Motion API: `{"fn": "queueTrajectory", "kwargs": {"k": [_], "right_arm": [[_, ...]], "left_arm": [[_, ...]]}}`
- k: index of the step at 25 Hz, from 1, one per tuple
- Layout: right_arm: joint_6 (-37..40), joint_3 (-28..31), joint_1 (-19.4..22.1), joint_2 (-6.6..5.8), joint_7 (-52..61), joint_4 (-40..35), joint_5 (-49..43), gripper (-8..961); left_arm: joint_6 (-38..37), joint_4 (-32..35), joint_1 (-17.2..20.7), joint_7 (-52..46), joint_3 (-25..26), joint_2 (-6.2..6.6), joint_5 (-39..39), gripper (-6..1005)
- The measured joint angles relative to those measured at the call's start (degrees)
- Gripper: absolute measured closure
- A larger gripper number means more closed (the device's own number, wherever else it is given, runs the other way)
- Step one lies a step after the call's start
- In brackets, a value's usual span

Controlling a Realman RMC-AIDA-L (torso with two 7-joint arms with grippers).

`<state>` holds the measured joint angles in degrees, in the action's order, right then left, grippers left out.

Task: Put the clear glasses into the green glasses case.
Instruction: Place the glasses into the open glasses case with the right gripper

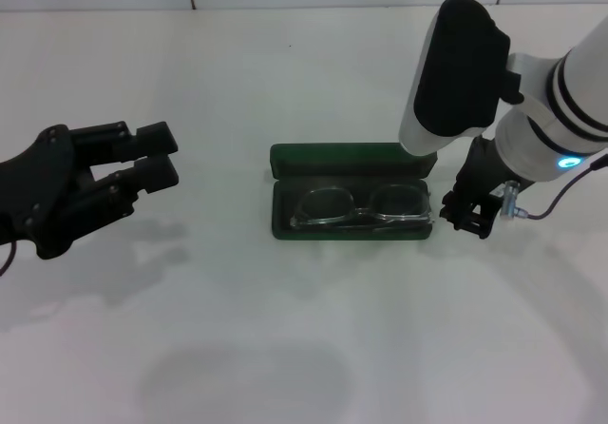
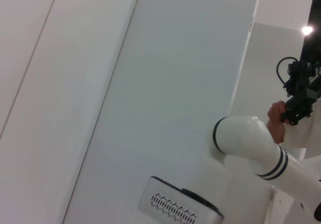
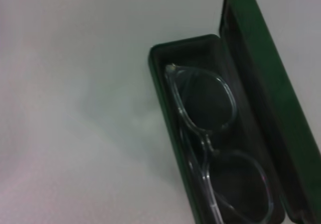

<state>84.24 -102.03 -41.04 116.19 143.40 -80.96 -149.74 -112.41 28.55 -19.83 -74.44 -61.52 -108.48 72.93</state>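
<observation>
The green glasses case [image 1: 285,226] lies open in the middle of the white table, its lid [image 1: 332,156] standing up at the back. The clear glasses [image 1: 361,207] lie inside its dark tray, lenses side by side. The right wrist view looks down on the case [image 3: 261,58] with the clear glasses [image 3: 200,108] resting in it. My right gripper [image 1: 467,213] hovers just off the case's right end, apart from the glasses. My left gripper [image 1: 152,158] is off to the left, above the table, fingers close together with nothing in them.
The white table [image 1: 285,348] stretches wide around the case. A tiled wall edge runs along the back. The left wrist view shows a white wall and part of a white robot arm [image 2: 251,143].
</observation>
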Motion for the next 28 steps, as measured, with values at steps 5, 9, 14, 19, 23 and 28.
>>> {"fn": "queueTrajectory", "kwargs": {"k": [5, 9, 14, 19, 23, 28], "right_arm": [[-2.56, -0.06, -0.58, 0.0, -0.35, 3.07, -0.17, 877], [-3.71, -0.18, -1.12, 0.0, -0.51, 4.68, -0.17, 877], [-5.03, -0.61, -1.6, 0.0, -0.67, 5.94, 0.21, 876], [-6.43, -1.82, -1.6, 0.0, -0.73, 6.01, 0.4, 876], [-7.65, -2.35, -1.59, -0.01, -0.74, 6.1, 0.48, 876], [-8.65, -2.58, -1.58, 0.0, -0.75, 6.39, 0.57, 876]], "left_arm": [[0.0, -0.01, -0.12, -0.01, 0.0, 0.0, 0.0, 648], [0.0, -0.18, -0.2, -0.01, 0.0, 0.01, 0.0, 647], [0.0, -0.23, -0.23, -0.01, 0.0, 0.01, 0.01, 647], [0.0, -0.18, -0.28, 0.0, 0.0, -0.01, 0.04, 647], [0.0, -0.31, -0.19, 0.0, 0.0, -0.04, 0.06, 647], [0.0, -0.3, 0.13, 0.0, 0.0, -0.06, 0.06, 647]]}}
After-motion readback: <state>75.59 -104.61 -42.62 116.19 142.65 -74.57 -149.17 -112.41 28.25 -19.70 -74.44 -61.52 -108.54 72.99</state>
